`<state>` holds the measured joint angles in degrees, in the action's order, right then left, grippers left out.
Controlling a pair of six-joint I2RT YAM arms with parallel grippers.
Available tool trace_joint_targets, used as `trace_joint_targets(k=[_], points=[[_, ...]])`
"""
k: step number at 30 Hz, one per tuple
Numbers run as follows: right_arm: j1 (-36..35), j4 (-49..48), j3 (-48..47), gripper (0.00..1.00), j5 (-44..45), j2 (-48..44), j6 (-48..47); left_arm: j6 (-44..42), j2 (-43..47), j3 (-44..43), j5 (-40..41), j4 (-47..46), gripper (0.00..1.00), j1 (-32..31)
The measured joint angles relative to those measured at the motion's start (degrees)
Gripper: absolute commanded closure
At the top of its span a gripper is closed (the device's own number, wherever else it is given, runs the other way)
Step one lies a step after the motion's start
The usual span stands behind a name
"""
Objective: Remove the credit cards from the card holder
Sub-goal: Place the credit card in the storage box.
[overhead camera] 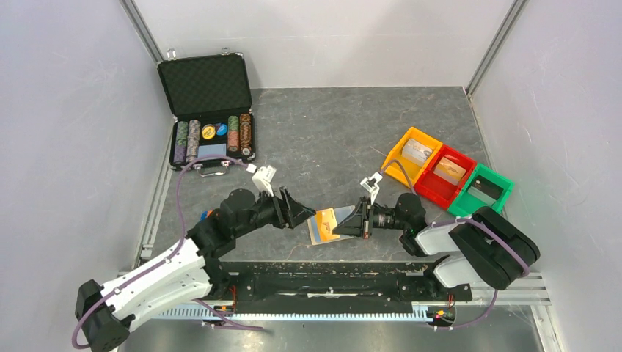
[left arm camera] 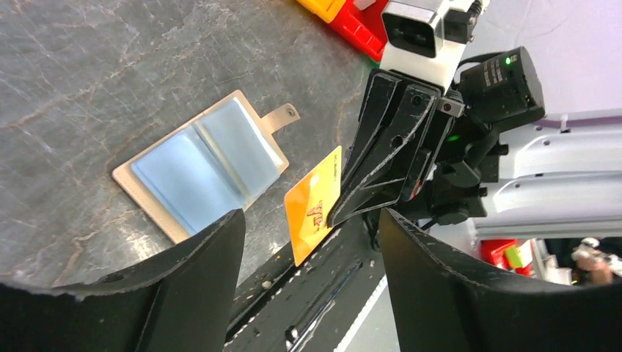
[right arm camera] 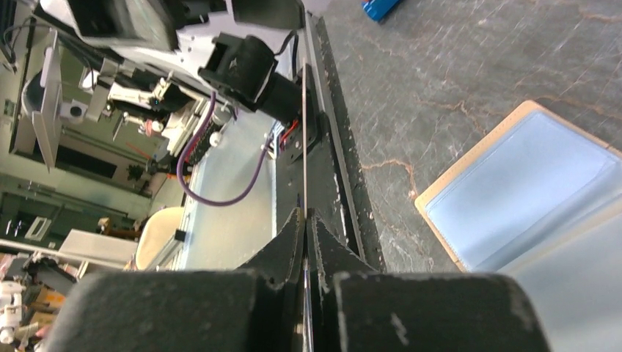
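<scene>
Plainly found the right gripper [left arm camera: 339, 214] pinched shut on an orange credit card [left arm camera: 314, 205], gripping it by one edge. Saw that card held roughly flat rather than on edge, its free end sticking out from the fingertips toward the left arm. Read it from the right wrist only as a thin line running straight away from the closed jaws. Could not judge its long axis with any confidence in the left wrist view, being foreshortened there. Could not tell either whether it touched the table [overhead camera: 352, 132].

Found the card holder [left arm camera: 198, 165] lying open and flat on the grey table near its front edge, between the two grippers, blue lining up. Traced its long axis slantwise in the left wrist view, from lower left to upper right, with the small tan tab at the upper-right end, toward the coloured bins [overhead camera: 447, 174]. Saw it partly covered by the card and the right fingers from above, and cut off at the frame edge in the right wrist view. Could not make out whether more cards sat in the pockets.

Noted the left gripper [overhead camera: 308, 214] spread wide just beside the holder, gripping nothing.
</scene>
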<state>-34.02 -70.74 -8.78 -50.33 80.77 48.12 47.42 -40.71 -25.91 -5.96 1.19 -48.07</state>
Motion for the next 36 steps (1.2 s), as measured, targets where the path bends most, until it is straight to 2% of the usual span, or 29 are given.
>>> trace_joint_targets(k=[5,8,14,18,21,24,27,31,36], points=[[-1.2,2.3,-0.4,1.0,-4.0,-0.1,-2.0,-6.3,-3.7,-8.1,-1.9,9.4,0.24,0.0],[-2.8,2.5,-0.9,1.0,-6.1,-0.1,-2.7,-10.3,-8.9,-13.2,-5.2,14.1,0.25,0.0],[-4.6,2.5,-1.1,1.0,-7.9,-0.2,-2.8,-16.0,-16.7,-19.3,-12.5,18.7,0.34,0.0],[-4.9,2.5,-1.1,1.0,-8.2,-0.5,-2.8,-18.6,-20.1,-20.3,-17.6,19.9,0.37,0.0],[-4.9,2.5,-1.1,1.0,-8.4,-1.1,-2.8,-19.7,-21.7,-20.3,-20.9,19.9,0.52,0.0],[-4.9,2.6,-1.1,0.99,-8.5,-1.5,-2.8,-20.3,-22.9,-20.3,-23.3,19.8,0.74,0.0],[-4.9,2.7,-1.1,0.9,-8.8,-1.6,-2.9,-20.5,-23.5,-20.3,-25.3,19.4,0.97,0.0],[-4.9,3.5,-1.1,0.62,-8.3,-2.1,-3.4,-20.5,-23.5,-20.3,-26.7,18.3,0.98,0.0],[-2.4,9.5,-1.1,0.47,-5.3,-6.4,-5.5,-20.0,-23.4,-19.7,-25.5,15.9,0.98,0.5]])
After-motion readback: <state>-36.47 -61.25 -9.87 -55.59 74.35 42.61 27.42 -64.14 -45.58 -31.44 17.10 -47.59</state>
